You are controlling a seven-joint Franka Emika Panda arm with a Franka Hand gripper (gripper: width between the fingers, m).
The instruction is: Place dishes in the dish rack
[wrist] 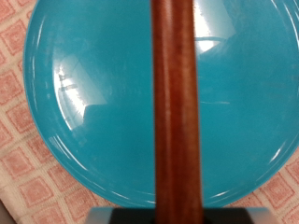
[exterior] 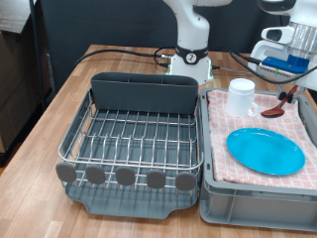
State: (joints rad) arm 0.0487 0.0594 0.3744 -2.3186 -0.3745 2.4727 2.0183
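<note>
The brown wooden spoon [exterior: 277, 107] hangs tilted above the pink checkered cloth, between the white mug [exterior: 241, 96] and the exterior view's right edge. Its handle runs up into my gripper [exterior: 299, 85], which is shut on it and partly cut off by the frame edge. In the wrist view the spoon handle [wrist: 176, 112] crosses the middle, close and blurred, with the bright-blue plate [wrist: 84, 103] below it. The fingers show at the bottom edge there. The plate [exterior: 265, 151] lies flat on the cloth. The dark-grey dish rack [exterior: 134, 139] stands at the exterior view's left and holds no dishes.
The pink cloth [exterior: 223, 149] covers a grey crate [exterior: 258, 206] to the right of the rack. The robot base [exterior: 190, 55] stands behind the rack with black cables on the wooden table [exterior: 50, 109]. Blue and white equipment [exterior: 282, 55] sits at the back right.
</note>
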